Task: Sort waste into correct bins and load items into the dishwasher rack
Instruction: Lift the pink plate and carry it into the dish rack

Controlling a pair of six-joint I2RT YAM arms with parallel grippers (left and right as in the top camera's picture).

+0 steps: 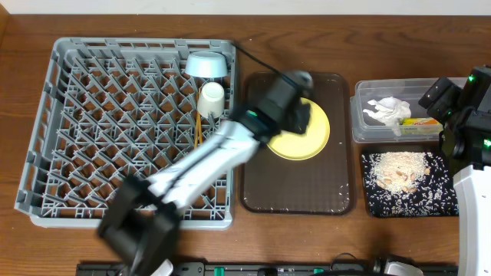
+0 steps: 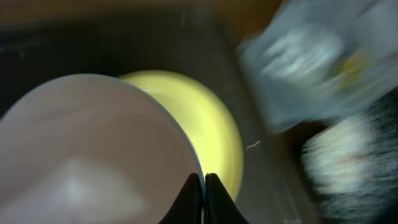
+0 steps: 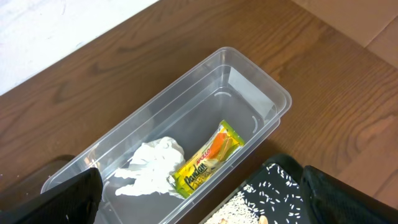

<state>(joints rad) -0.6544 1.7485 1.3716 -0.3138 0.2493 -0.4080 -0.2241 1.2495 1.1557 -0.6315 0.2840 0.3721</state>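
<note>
Left wrist: left gripper, jaws pinching the cream-white bowl, should next seat it in the dishwasher rack.

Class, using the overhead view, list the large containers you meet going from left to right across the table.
Grey dishwasher rack → dark brown serving tray → clear plastic tub. The black tray sits directly in front of the tub, so it shares that last place.
</note>
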